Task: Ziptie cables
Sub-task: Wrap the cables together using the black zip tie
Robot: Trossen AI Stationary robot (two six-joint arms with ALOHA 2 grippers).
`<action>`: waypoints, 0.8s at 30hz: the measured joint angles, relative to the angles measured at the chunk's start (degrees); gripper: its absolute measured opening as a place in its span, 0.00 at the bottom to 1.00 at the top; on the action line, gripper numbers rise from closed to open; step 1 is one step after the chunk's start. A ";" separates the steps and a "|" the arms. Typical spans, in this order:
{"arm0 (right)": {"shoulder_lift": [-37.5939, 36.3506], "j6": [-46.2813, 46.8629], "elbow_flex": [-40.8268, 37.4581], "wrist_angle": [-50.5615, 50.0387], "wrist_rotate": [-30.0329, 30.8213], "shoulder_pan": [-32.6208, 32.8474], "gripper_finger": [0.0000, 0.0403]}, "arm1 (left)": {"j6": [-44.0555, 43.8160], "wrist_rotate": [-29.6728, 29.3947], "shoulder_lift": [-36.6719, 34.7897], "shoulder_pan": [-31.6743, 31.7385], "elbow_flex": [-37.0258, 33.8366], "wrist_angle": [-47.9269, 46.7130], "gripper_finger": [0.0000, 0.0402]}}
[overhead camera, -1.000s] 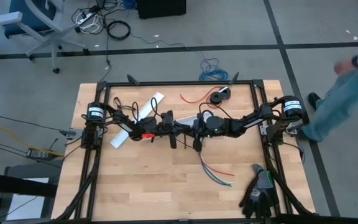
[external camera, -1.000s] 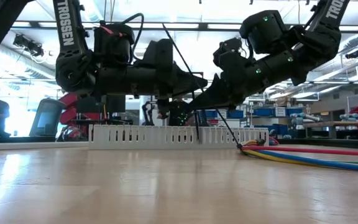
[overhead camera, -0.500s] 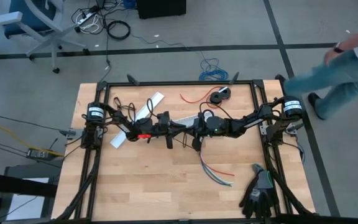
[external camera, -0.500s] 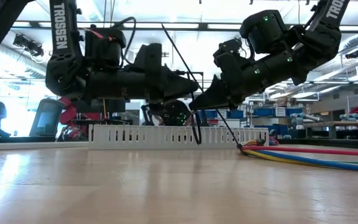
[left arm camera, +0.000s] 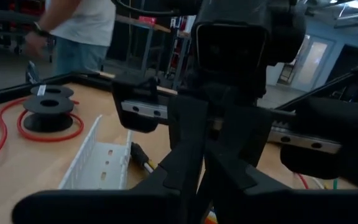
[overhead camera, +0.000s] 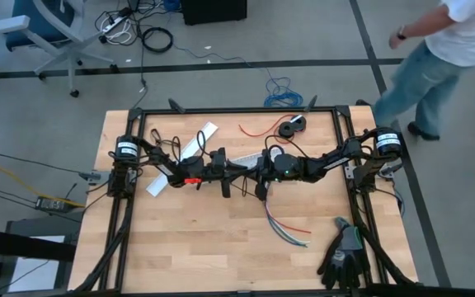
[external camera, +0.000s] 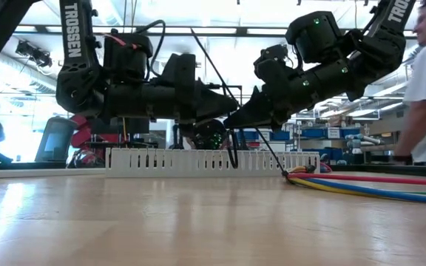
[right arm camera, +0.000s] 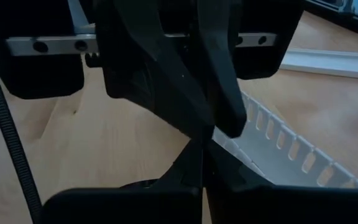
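Both arms meet mid-tabletop (overhead camera: 180, 239), above the wood. Right gripper (overhead camera: 259, 176) is pinched together on a thin black ziptie (external camera: 231, 151); its long tail slants up between the two arms and a small loop hangs below the tips. Left gripper (overhead camera: 239, 172) sits tip to tip with it, fingers slightly apart; can't tell if it actually has the tie or is just beside it.

Cables (overhead camera: 285, 224) lie flat on the tabletop, on the near side of the grippers and toward the right arm's half, so the right arm is nearer. Long axis runs from the black-sleeved end, almost under the right gripper, away toward the front-right corner, where the coloured wires fan out. In the low view the cables (external camera: 368, 185) stay on the wood with the tie loop hanging above and just beside the sleeved end, not clearly around it.

My read: the loop has to come down and along that axis, or the sleeved end gets lifted into it.

Also there: white slotted duct (overhead camera: 190, 151), black spool (overhead camera: 290, 127), single red wire (overhead camera: 258, 130), black gloves (overhead camera: 341, 256), a person (overhead camera: 435, 49) passing beyond the far right corner
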 joint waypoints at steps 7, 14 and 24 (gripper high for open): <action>-0.04 0.02 0.04 0.26 0.54 0.00 0.00 | 0.05 -0.07 0.00 0.02 -1.52 3.03 0.02; -0.07 0.02 0.02 0.57 0.51 0.02 0.00 | 0.21 -0.09 -0.01 0.02 -1.91 2.63 0.01; -0.09 4.31 0.09 -4.00 -0.12 -0.17 0.04 | 1.23 -0.50 0.00 0.06 -1.95 1.98 0.01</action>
